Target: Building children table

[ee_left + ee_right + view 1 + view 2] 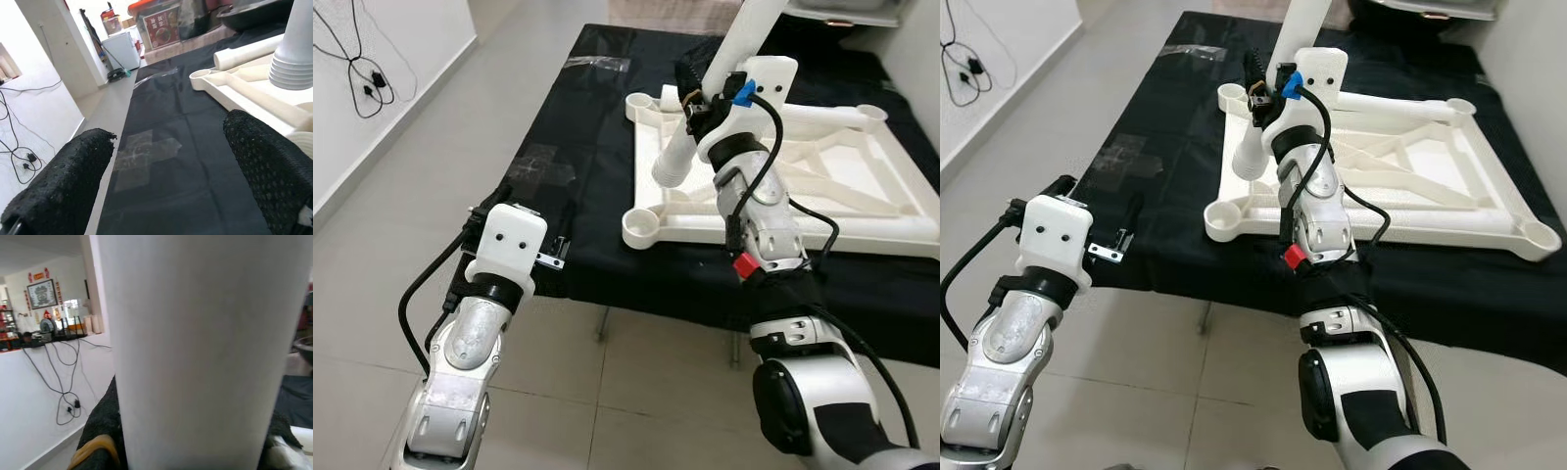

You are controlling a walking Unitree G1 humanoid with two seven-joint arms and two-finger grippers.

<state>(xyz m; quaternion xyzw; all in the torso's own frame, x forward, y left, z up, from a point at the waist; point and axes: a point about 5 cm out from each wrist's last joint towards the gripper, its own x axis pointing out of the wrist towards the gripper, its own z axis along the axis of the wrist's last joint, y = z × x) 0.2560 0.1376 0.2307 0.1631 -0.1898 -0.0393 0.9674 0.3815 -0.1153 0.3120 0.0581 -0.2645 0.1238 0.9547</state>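
Note:
A white children's table top (862, 186) lies upside down on a black-covered table (597, 117), with round sockets at its corners. The nearest socket (641, 227) is at the front left corner. My right gripper (697, 106) is shut on a white table leg (736, 54), which it holds tilted above the frame. The leg's ribbed lower end (672, 162) hangs over the frame's left side, behind the front socket. The right wrist view has the leg (195, 352) close up between black fingers (100, 431). My left gripper (166, 171) stands open and empty at the black table's near left edge.
Clear tape patches (543, 166) sit on the black cloth left of the frame. Cables (362, 69) trail along the white wall at the far left. Grey tiled floor (431, 157) runs beside the table. Storage boxes (161, 22) stand beyond its far end.

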